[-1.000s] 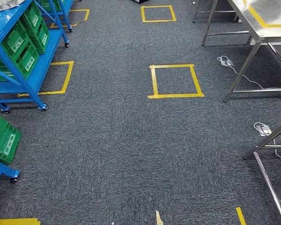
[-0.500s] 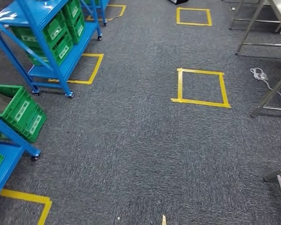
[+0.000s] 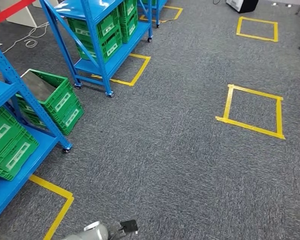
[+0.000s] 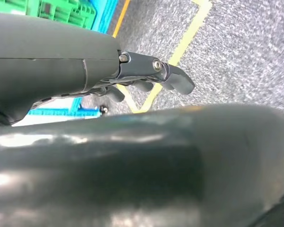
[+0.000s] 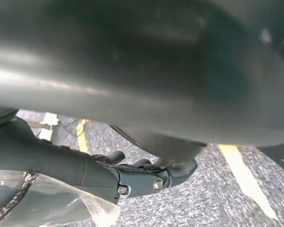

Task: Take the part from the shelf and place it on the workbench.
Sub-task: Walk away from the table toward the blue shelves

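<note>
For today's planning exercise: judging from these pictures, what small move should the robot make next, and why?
Probably keep turning left toward the blue shelf. Its green bins sit off to the left, the left hand holds nothing, and no part is in reach yet.

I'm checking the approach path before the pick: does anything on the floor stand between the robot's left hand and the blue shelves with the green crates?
Nothing visible does. Bare grey carpet with a yellow tape corner lies between the left hand and the nearest blue shelf with its green crates. The part itself cannot be made out.
</note>
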You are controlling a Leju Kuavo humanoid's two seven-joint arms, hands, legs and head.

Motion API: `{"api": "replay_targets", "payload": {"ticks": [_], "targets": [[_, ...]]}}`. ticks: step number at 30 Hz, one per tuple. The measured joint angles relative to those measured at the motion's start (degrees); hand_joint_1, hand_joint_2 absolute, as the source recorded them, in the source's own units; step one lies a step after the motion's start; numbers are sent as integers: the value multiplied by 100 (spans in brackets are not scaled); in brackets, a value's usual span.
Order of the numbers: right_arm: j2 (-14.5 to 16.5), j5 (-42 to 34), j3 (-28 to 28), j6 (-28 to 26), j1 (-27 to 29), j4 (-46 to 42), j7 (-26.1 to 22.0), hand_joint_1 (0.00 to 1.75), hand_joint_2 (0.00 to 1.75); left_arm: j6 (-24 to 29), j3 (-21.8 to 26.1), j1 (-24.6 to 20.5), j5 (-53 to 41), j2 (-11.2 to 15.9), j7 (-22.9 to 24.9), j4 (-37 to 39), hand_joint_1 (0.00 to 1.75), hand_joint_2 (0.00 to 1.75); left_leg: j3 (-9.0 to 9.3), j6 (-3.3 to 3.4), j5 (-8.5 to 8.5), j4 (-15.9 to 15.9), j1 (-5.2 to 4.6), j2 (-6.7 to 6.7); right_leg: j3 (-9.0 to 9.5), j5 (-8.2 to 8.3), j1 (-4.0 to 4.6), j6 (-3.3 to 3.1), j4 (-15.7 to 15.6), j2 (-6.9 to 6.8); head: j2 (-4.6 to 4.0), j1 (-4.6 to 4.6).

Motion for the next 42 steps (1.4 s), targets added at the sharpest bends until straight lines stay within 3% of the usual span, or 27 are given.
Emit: {"api": "replay_targets", "payload": {"ticks": [2, 4, 6, 7, 8, 9, 11, 13, 15, 17, 18, 19, 21, 23, 24, 25, 26, 28, 30, 32, 33, 35, 37, 39, 40, 42], "targets": [[-1, 0, 109, 5, -4, 0, 19, 0, 0, 53, 32, -37, 7, -14, 2, 0, 0, 0, -24, -63, -4, 0, 16, -27, 31, 5, -1, -41, -48, -95, 0, -3], [-2, -1, 207, -10, 3, 0, -4, 0, 0, 73, 95, -59, 63, -18, 29, 0, 0, 0, -131, -118, -166, 225, 9, 210, 64, 15, -7, -108, -102, -238, 0, -28], [-2, -2, 279, -30, 16, 0, -63, 0, 0, 84, 182, -99, 131, -5, 72, 0, 0, 0, -446, -166, -504, 866, 16, 506, 82, -2, 5, -163, -120, -408, 0, -54], [-2, -2, 302, -28, 22, 0, -92, 0, 0, 91, 220, -116, 145, 9, 85, 0, 0, 0, -636, -188, -651, 1241, 28, 562, 86, -15, 13, -178, -119, -499, 0, -57], [-2, -2, 324, -13, 25, 0, -109, 0, 0, 96, 254, -125, 151, 30, 91, 0, 0, 0, -772, -207, -715, 1503, 40, 586, 93, -29, 18, -186, -117, -583, 0, -56], [-2, -1, 345, 7, 25, 0, -112, 0, 0, 101, 279, -131, 148, 55, 91, 0, 0, 0, -819, -220, -671, 1581, 49, 599, 103, -41, 21, -187, -116, -662, 0, -57], [-2, 0, 393, 57, 23, 0, -75, 0, 0, 114, 319, -156, 130, 103, 91, 0, 0, 0, -590, -218, -291, 1080, 57, 677, 144, -72, 22, -176, -115, -807, 0, -59], [-2, 0, 434, 90, 23, 0, -24, 0, 0, 133, 357, -208, 106, 127, 94, 0, 0, 0, -235, -175, 31, 318, 16, 971, 183, -110, 46, -140, -107, -934, 0, -61], [-2, -1, 475, 98, 26, 0, 3, 0, 0, 158, 390, -259, 96, 121, 99, 0, 0, 0, -116, -118, 80, 7, -32, 1159, 198, -140, 82, -89, -100, -1055, 0, -56], [-2, -13, 501, 68, 19, -1, -7, 0, 0, 177, 415, -278, 62, 107, 101, 0, 0, 0, -129, -58, 95, -25, -31, 1044, 206, -169, 91, -37, -104, -1178, 0, -53], [-6, -23, 504, 45, 14, -2, -31, 0, 0, 180, 423, -282, 22, 97, 101, 0, 0, 0, -124, -25, 111, -44, -18, 972, 196, -215, 81, -6, -69, -1128, 0, -48], [-10, -34, 503, 25, 12, -3, -68, 0, 0, 180, 426, -291, -31, 78, 95, 0, 0, 0, -120, 13, 129, -61, -2, 900, 145, -307, 67, 22, 53, -1008, 0, -36], [-22, -46, 492, 10, 15, -4, -125, 0, 0, 179, 421, -315, -132, 26, 81, 0, 0, 0, -120, 66, 151, -75, 19, 758, -128, -621, 39, 66, 652, -663, 0, -10], [-32, -48, 479, 22, 5, -4, -131, 0, 0, 173, 416, -315, -192, -15, 74, 0, 0, 0, -124, 85, 156, -71, 20, 612, -505, -876, 30, 88, 1381, -522, 0, -5], [-39, -48, 474, 37, 1, -4, -124, 0, 0, 169, 415, -304, -211, -26, 74, 0, 0, 0, -120, 86, 155, -69, 20, 533, -607, -862, 29, 93, 1531, -504, 0, -5], [-45, -49, 471, 51, 6, -4, -119, 0, 0, 167, 415, -292, -222, -29, 75, 0, 0, 0, -114, 83, 153, -65, 22, 450, -604, -735, 24, 95, 1456, -490, 0, -5], [-54, -49, 467, 62, 19, -4, -113, 0, 0, 168, 414, -284, -228, -31, 76, 0, 0, 0, -106, 77, 149, -61, 27, 364, -496, -518, 14, 92, 1168, -458, 0, -6], [-66, -43, 462, 80, 47, -3, -73, 0, 0, 190, 414, -282, -229, -43, 46, 0, 0, 0, -118, 40, 131, -30, 31, 206, -166, -147, -33, 91, 386, -221, 0, -5], [-69, -33, 461, 90, 55, 0, 3, 0, 0, 221, 415, -287, -214, -67, -36, 0, 0, 0, -167, -28, 134, -4, 34, 78, 31, -65, -57, 72, -2, -38, 0, -10], [-69, -36, 459, 91, 51, 1, 37, 0, 0, 234, 425, -270, -178, -81, -105, 0, 0, 0, -203, -104, 158, -12, 54, -34, 72, -77, -42, 16, -30, -105, 0, -15], [-68, -41, 457, 91, 50, 0, 20, 0, 0, 241, 433, -252, -156, -83, -128, 0, 0, 0, -213, -137, 140, 3, 56, 0, 88, -66, -41, -20, -52, -167, 0, -16], [-66, -56, 450, 89, 53, 0, -42, 0, 0, 265, 459, -229, -109, -80, -190, 0, 0, 0, -344, -199, -59, 301, 46, 260, 126, -52, -47, -102, -103, -313, 0, -50], [-67, -61, 445, 90, 70, 0, -102, 0, 0, 280, 502, -215, -61, -75, -289, 1, 0, 0, -672, -245, -410, 1005, 51, 538, 144, -67, -30, -157, -113, -482, 0, -78], [-69, -51, 443, 97, 89, 0, -126, 0, 0, 277, 547, -173, -42, -64, -378, 1, 0, 0, -934, -267, -569, 1549, 66, 598, 152, -87, -14, -176, -110, -650, 0, -77], [-69, -45, 443, 99, 92, 0, -122, 0, 0, 274, 562, -146, -52, -55, -407, 1, 0, 0, -930, -267, -497, 1543, 70, 612, 158, -97, -8, -178, -109, -725, 0, -78], [-69, -35, 449, 100, 91, 0, -116, 0, 0, 269, 573, -112, -84, -27, -440, 1, 0, 0, -617, -233, -118, 929, 59, 734, 193, -122, 4, -166, -108, -860, 0, -79]]}}
